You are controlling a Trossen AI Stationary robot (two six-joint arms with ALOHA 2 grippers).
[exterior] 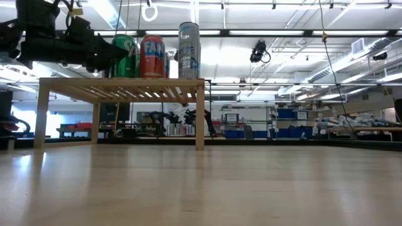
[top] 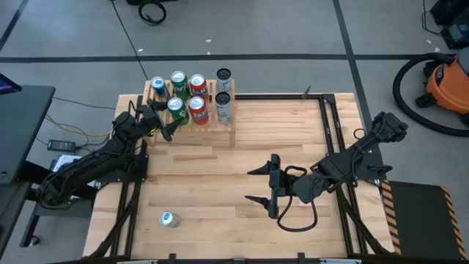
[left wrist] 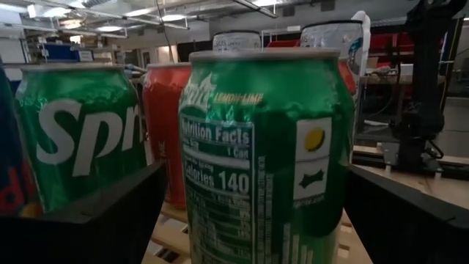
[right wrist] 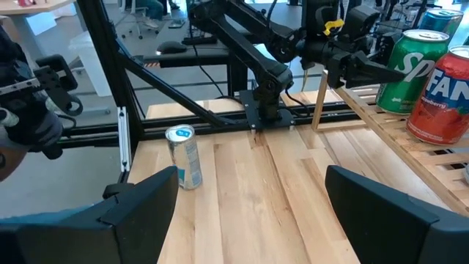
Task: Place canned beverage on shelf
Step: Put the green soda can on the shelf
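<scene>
The light-wood slatted shelf (top: 220,123) stands at the table's far left and carries several upright cans. My left gripper (top: 163,119) is open at the shelf's near side. Its fingers (left wrist: 95,220) stand on either side of a green Sprite can (left wrist: 264,147) with a small gap on each side, and that can stands upright on the slats (top: 175,107). A second green can (left wrist: 80,139) and red cans (top: 197,108) stand beside it. My right gripper (top: 262,185) is open and empty above the middle of the table. A light-blue can (top: 168,218) stands alone near the table's near left edge.
Two tall silver cans (top: 223,106) stand at the shelf's right end, and a blue can (top: 157,86) at its far left. In the low view the shelf (exterior: 119,88) stands on its legs. Bare wood (top: 293,132) lies to the shelf's right. An orange vacuum (top: 447,81) sits off the table.
</scene>
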